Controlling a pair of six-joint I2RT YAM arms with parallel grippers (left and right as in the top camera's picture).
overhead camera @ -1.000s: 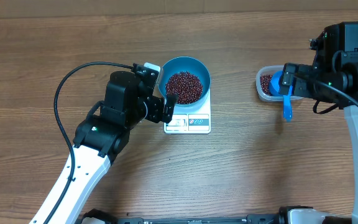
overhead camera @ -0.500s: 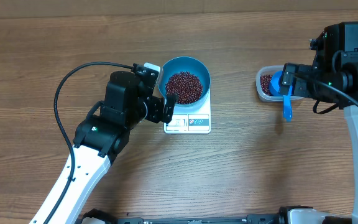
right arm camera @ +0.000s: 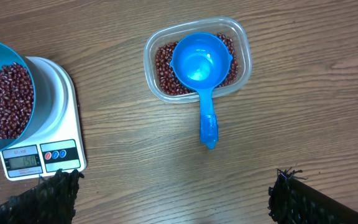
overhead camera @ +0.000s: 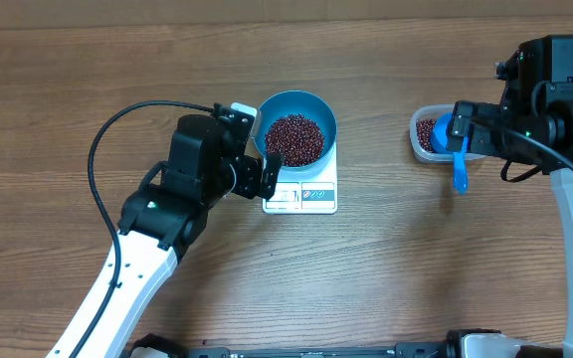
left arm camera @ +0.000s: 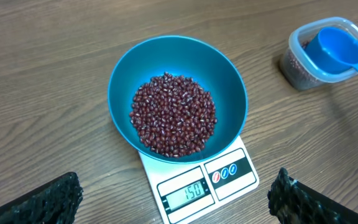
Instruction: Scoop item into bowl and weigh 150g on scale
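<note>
The beans (left arm camera: 173, 114) sat heaped in the bowl (left arm camera: 178, 56) on the scale (left arm camera: 229, 171), whose display (left arm camera: 186, 193) seemed to read 150. The left gripper (left arm camera: 176, 199) and right gripper (right arm camera: 166, 199) gaped wide, empty. The scoop (right arm camera: 201, 62) lay in the tub (right arm camera: 241, 37), well apart from the scale.

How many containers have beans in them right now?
2: the bowl on the scale, and the tub to its right, with the scoop resting in it.

the overhead view looks straight down from far above the table (overhead camera: 386, 278) and takes in the whole scene. the left wrist view looks down at a slant, close on the bowl (left arm camera: 232, 99) and scale (left arm camera: 225, 173). the right wrist view looks down on the tub (right arm camera: 246, 62). all three views share bowl, scale and tub.
</note>
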